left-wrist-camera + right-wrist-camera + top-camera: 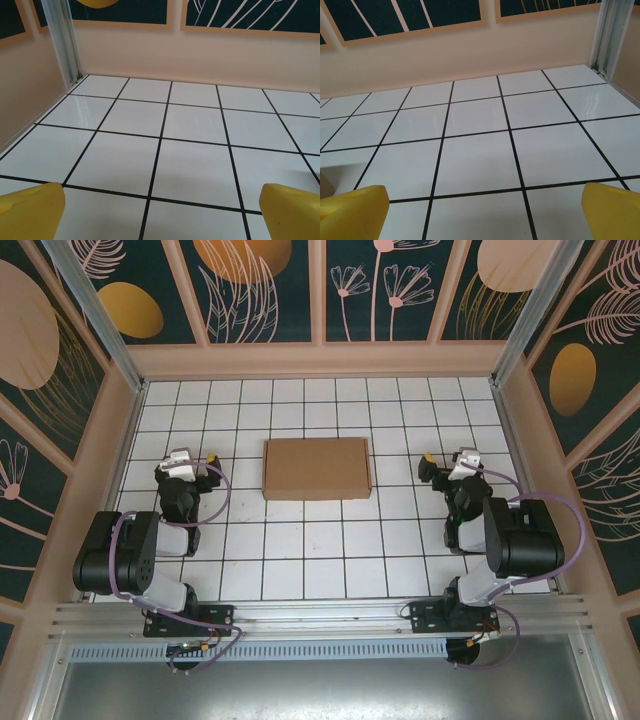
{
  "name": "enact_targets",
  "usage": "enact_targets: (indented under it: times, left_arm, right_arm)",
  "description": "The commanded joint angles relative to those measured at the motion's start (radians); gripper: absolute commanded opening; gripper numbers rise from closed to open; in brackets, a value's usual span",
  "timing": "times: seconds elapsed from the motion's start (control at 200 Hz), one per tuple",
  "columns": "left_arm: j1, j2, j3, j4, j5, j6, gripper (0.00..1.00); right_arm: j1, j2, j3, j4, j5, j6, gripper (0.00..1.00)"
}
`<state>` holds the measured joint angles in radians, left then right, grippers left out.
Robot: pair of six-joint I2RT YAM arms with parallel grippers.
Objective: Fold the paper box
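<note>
The paper box (317, 468), where does it lie?
— Start from the near edge of the desk (300, 560) and you reach it soon enough. Both black arms are bolted to the rail (320, 618) there, the left arm (125, 555) by the near left corner, the right arm (515, 540) by the near right corner, each with a purple cable looped around it.
— And the fingers?
— The left gripper (188, 464) sits low over the left part of the desk, its yellow fingers (30, 212) spread wide with nothing but white tile between them. The right gripper (452, 466) mirrors it over the right part, fingers (612, 210) just as wide and holding nothing (in both wrist views the yellow tips sit at the bottom corners, bare grid between).
— So neither touches the box?
— No. It lies flat about the middle of the desk, midway between the left and right edges, long sides running parallel to the near edge. The two grippers flank it, level with it and well apart from it.
— Is it folded?
— From above it is a plain brown rectangle with a crease line close along each of its short sides; whether flaps are tucked under I cannot tell.
— Beyond it?
— More white tiles with black lines to the far edge, then a peach wall (320, 360) with dark panels of leaf and flower drawings.
</note>
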<state>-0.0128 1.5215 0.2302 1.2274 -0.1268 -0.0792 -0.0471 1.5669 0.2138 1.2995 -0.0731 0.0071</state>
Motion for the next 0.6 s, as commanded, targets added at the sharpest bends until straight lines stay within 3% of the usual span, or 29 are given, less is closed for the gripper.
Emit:
enact_targets:
  times: [0.0, 0.596]
  left_arm:
    - [0.005, -0.003, 0.006, 0.041, 0.015, 0.011, 0.99]
    - [0.005, -0.003, 0.008, 0.041, 0.015, 0.012, 0.99]
  right_arm:
    - [-0.006, -0.004, 0.012, 0.007, -0.002, 0.007, 0.99]
    - [-0.01, -0.004, 0.013, 0.006, -0.007, 0.007, 0.99]
